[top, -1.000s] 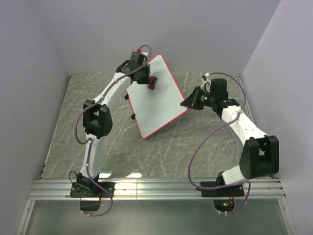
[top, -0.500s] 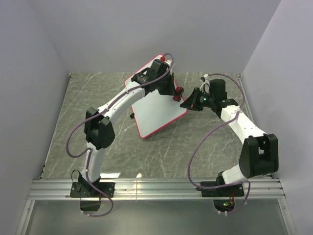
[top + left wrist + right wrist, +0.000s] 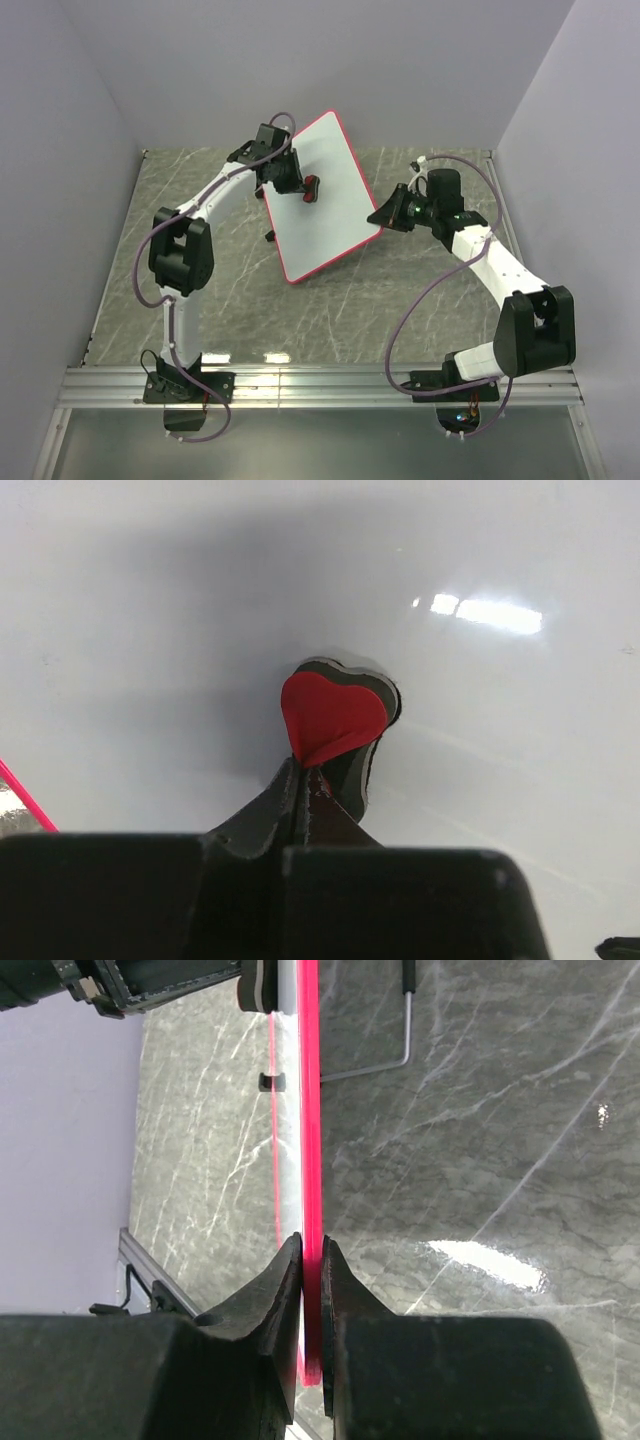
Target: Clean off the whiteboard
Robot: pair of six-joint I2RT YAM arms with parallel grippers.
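The whiteboard (image 3: 335, 215), white with a thin red rim, stands tilted over the middle of the table, its surface showing no marks. My left gripper (image 3: 303, 187) is shut on a small red-and-black heart-shaped eraser (image 3: 312, 188), pressed against the middle of the board. In the left wrist view the eraser (image 3: 333, 715) is held against the whiteboard (image 3: 150, 630) by my left gripper (image 3: 305, 776). My right gripper (image 3: 384, 214) is shut on the board's right edge; the red rim (image 3: 311, 1110) runs edge-on between the fingers of my right gripper (image 3: 311, 1252).
The grey marble table (image 3: 200, 290) lies under the board, with lilac walls on three sides. An aluminium rail (image 3: 320, 385) carries the arm bases. Black feet (image 3: 270, 237) stick out at the board's left edge. A thin metal wire stand (image 3: 405, 1020) shows behind the board.
My left gripper swept the eraser to the board's right side half a second ago and has come back to the middle. The board rocked with it; the right gripper kept its hold.
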